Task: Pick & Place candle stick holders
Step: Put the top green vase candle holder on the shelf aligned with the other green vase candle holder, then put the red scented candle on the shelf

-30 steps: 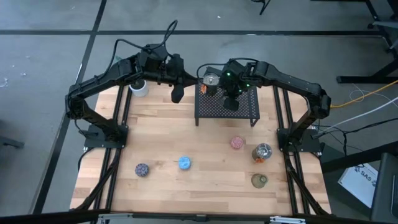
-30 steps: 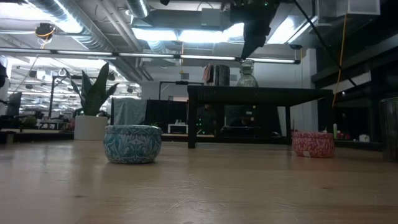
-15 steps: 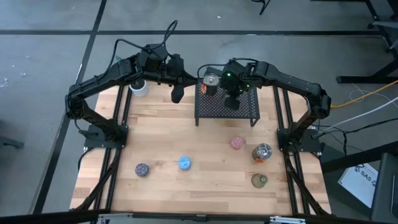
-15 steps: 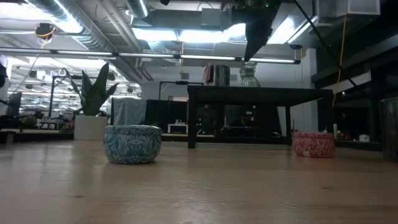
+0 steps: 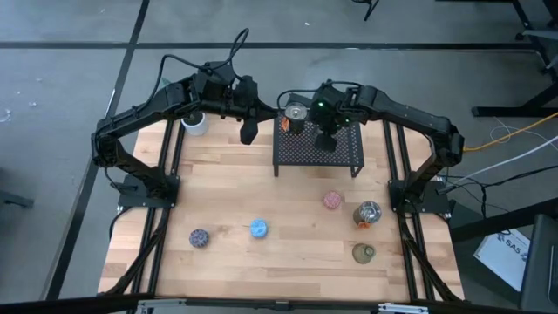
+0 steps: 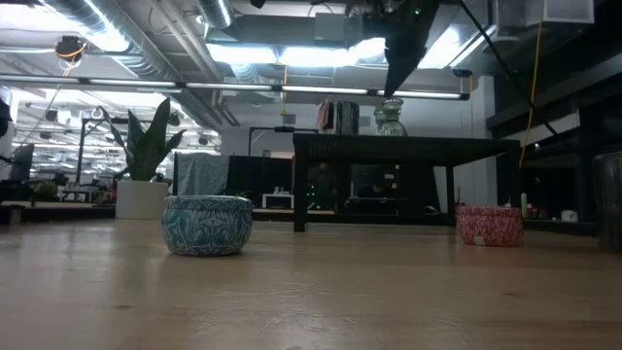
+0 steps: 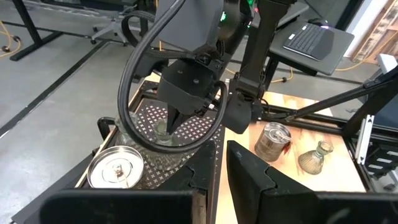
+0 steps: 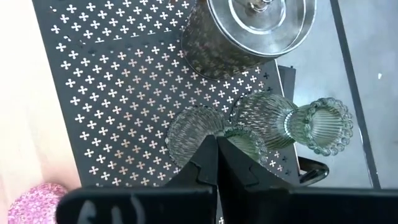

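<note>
So this looks like the placing part of the job: the right gripper (image 5: 324, 139) sits over the black mesh rack (image 5: 343, 157) at about 12 o'clock on the table (image 5: 227, 201), fingers pinched together with no gap in its own wrist view, tips right at the rim of a ribbed green glass holder (image 8: 199, 134) on the mesh. Whether it's actually pinching that rim or just touching it, I can't tell. A second green glass holder (image 8: 298, 124) stands just beside it, and a silvery holder (image 5: 297, 112) sits toward the rack's 10 o'clock corner. The left gripper (image 5: 248, 133) waits just off the rack's 9 o'clock side, above the wood, fingers nearly together and empty as far as I can see. Not yet on the rack: the purple-speckled holder (image 5: 200, 237) around 7 o'clock, the blue holder (image 5: 259, 228) near 6, the pink holder (image 5: 332, 201) around 4, another silvery holder (image 5: 367, 214) just beside it, and an olive-green holder (image 5: 364, 253) toward 5. My guess is the next move needs a straight lift clear of the glass so nothing tips, then a reach down-table for one of those. The white potted plant (image 5: 195, 123) at 10 o'clock stays put. Writing-wise, the only thing is a white sheet (image 5: 514, 253) on the floor at 4 o'clock with dark lettering that reads "SAS".
</note>
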Robot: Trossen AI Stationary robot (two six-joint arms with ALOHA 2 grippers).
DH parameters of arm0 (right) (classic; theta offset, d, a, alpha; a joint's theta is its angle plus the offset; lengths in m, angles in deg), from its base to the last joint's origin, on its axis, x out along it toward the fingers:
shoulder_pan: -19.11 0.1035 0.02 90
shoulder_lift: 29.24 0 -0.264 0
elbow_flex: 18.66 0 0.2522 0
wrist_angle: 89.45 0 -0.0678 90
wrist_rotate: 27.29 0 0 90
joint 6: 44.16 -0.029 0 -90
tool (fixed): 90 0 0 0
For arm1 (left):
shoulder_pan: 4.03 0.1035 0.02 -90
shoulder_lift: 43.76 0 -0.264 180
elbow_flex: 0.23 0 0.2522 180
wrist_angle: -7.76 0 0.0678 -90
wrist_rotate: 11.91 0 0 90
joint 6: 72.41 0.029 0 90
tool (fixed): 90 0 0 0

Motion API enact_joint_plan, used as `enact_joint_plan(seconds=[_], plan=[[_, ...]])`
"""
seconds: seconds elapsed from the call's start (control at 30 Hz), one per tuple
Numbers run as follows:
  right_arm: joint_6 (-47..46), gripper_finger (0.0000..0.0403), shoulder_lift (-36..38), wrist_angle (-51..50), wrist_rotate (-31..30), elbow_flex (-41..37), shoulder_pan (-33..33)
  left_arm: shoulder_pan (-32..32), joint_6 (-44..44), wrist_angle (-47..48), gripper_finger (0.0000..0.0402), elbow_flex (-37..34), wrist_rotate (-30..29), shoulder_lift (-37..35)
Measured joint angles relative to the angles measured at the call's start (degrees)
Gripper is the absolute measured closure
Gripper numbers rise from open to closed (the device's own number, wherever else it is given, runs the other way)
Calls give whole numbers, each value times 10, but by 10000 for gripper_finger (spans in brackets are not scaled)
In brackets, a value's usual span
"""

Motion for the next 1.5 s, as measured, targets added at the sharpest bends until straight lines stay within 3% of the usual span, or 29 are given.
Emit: enact_joint_plan(seconds=[0.2,0.53,0.8,1.5], plan=[[1,403,15,-14,12,54,5,0,5,0,369,0,0,0],[-8,403,75,-9,144,96,1,0,5,2,368,0,0,-6],[-29,403,120,6,149,95,6,0,5,4,368,0,0,-26],[-43,403,308,192,152,-211,6,-5,31,7,368,0,0,-40]])
